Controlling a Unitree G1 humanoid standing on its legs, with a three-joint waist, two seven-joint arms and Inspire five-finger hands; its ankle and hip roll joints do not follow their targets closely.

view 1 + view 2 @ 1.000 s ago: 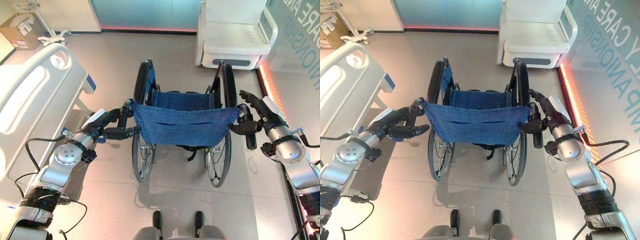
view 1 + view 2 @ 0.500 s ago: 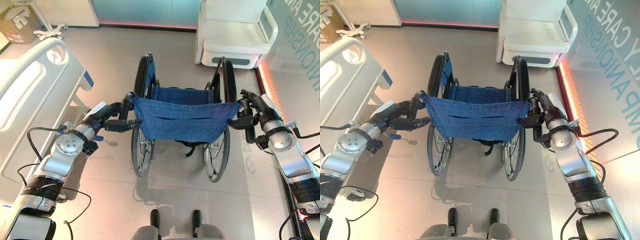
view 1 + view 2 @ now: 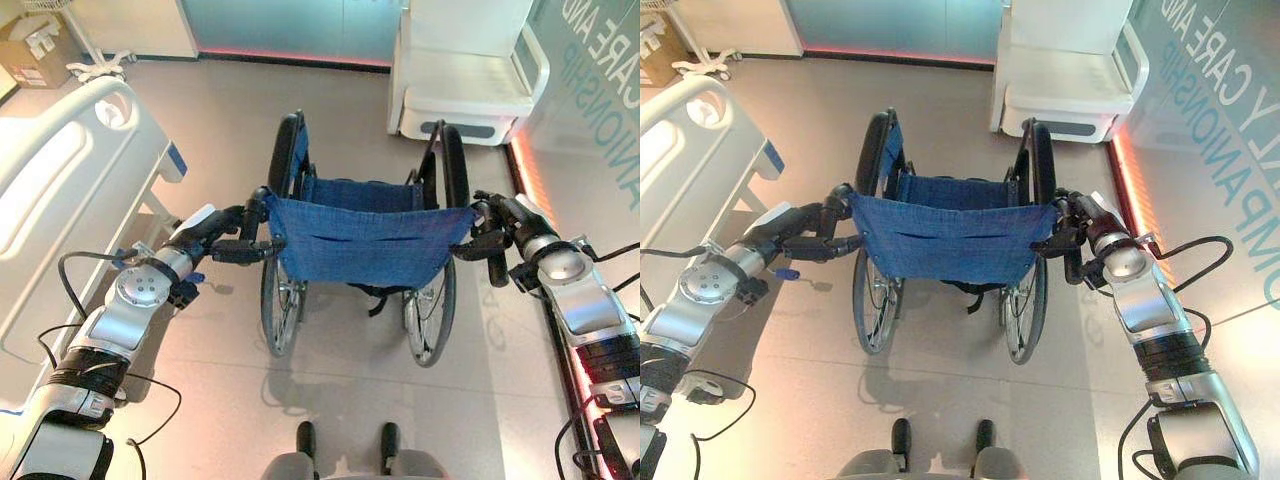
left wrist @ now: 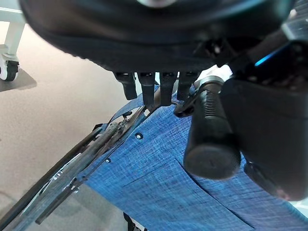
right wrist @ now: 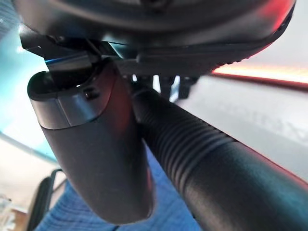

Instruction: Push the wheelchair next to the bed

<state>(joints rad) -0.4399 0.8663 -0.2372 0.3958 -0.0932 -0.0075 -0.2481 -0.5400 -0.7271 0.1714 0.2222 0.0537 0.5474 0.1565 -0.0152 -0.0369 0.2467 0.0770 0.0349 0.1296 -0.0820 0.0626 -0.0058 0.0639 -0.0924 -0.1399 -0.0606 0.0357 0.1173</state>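
The wheelchair with a blue cloth backrest stands in the middle of the floor, its back toward me. The white bed lies along the left, about an arm's width from the chair's left wheel. My left hand is at the left push handle, which lies between thumb and open fingers. At the other side, my right hand is open around the ribbed right push handle, thumb alongside it.
A white armchair stands beyond the wheelchair at the back right. A lit strip runs along the foot of the right wall. A cardboard box and a wheeled stand's base sit at the far left.
The whole view has shifted slightly. Both hands stay on the handles, and the right hand has turned a little. The wheelchair has rolled a little ahead, beside the bed's end.
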